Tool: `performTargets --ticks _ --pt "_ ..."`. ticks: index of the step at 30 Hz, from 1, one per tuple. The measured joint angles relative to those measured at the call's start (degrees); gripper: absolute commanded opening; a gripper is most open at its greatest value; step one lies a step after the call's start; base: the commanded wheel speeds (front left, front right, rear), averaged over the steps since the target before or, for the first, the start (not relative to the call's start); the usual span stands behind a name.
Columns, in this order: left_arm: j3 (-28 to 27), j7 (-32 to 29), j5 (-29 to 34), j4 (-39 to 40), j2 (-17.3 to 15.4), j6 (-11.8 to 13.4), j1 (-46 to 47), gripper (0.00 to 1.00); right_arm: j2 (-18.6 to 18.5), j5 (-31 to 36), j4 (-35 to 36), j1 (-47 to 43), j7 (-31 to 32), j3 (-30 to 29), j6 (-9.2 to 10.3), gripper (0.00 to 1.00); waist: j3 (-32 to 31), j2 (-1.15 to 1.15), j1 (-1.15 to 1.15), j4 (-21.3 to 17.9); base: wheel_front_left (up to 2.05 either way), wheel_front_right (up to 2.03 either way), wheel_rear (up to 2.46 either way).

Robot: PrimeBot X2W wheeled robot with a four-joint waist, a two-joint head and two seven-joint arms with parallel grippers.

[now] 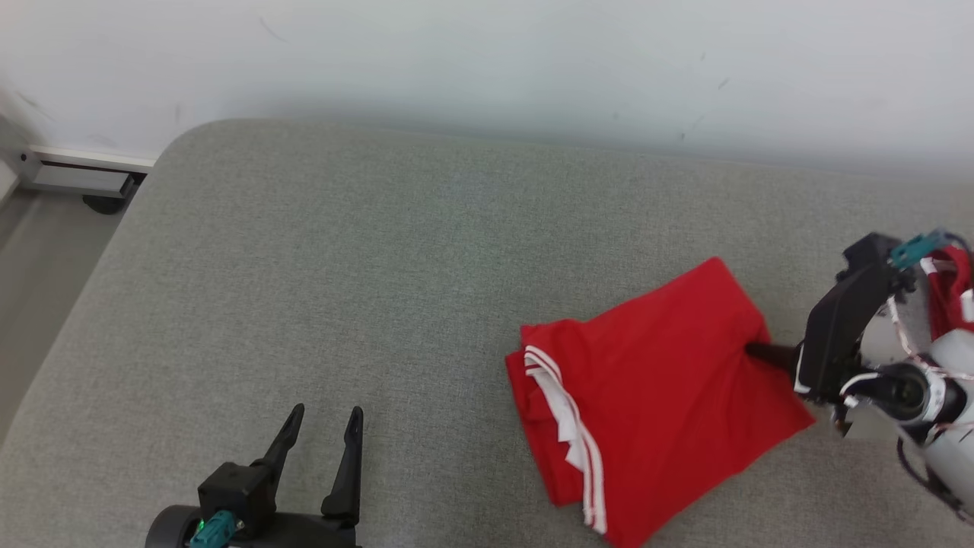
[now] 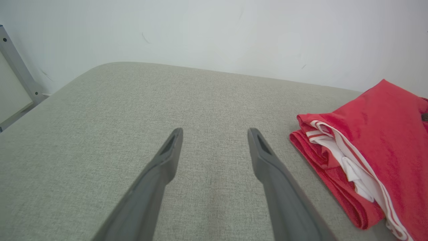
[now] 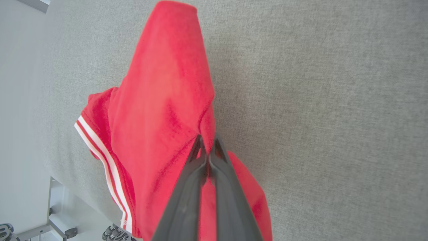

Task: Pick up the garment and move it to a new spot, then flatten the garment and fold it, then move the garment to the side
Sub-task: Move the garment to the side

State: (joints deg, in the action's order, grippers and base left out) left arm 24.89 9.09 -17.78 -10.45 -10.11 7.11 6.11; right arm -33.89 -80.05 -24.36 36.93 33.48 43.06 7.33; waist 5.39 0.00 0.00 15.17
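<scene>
The garment point(image 1: 654, 396) is red with white stripes and lies folded on the right part of the grey cushion point(image 1: 365, 266). My right gripper point(image 1: 753, 352) reaches in from the right and is shut on the garment's right edge. In the right wrist view its fingers point(image 3: 190, 187) pinch a fold of the red garment point(image 3: 160, 100). At the lower left my left gripper point(image 1: 326, 426) stands open over bare cushion, well left of the garment. The left wrist view shows the left gripper point(image 2: 215, 134) with spread fingers and the garment point(image 2: 374, 147) to its right.
A pale wall point(image 1: 487, 61) runs behind the cushion's far edge. The cushion's rounded left corner drops to the floor point(image 1: 38, 274), where a white metal frame point(image 1: 76, 175) with a castor stands. Open grey cushion spreads left of the garment.
</scene>
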Motion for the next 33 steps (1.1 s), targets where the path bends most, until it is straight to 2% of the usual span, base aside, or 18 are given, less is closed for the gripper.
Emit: performTargets --ticks 13,22,33 --pt "-0.31 -0.32 0.14 0.67 0.26 0.0 0.01 1.0 -4.97 2.56 -3.77 8.66 2.91 -2.52 0.01 0.0 1.82 0.0 0.0 -1.57 0.0 0.0 0.0" --pt "-1.59 -0.52 0.82 2.1 0.11 0.0 0.04 1.0 -6.01 3.61 -4.88 12.59 3.83 -4.21 0.05 0.0 4.16 0.0 0.0 -3.46 0.0 0.0 0.0" --pt "-2.4 -1.05 2.23 3.77 0.11 0.0 0.76 1.0 -8.24 5.59 -5.08 18.64 4.9 -6.62 0.05 0.0 7.54 0.01 0.0 -7.59 0.0 0.0 0.0"
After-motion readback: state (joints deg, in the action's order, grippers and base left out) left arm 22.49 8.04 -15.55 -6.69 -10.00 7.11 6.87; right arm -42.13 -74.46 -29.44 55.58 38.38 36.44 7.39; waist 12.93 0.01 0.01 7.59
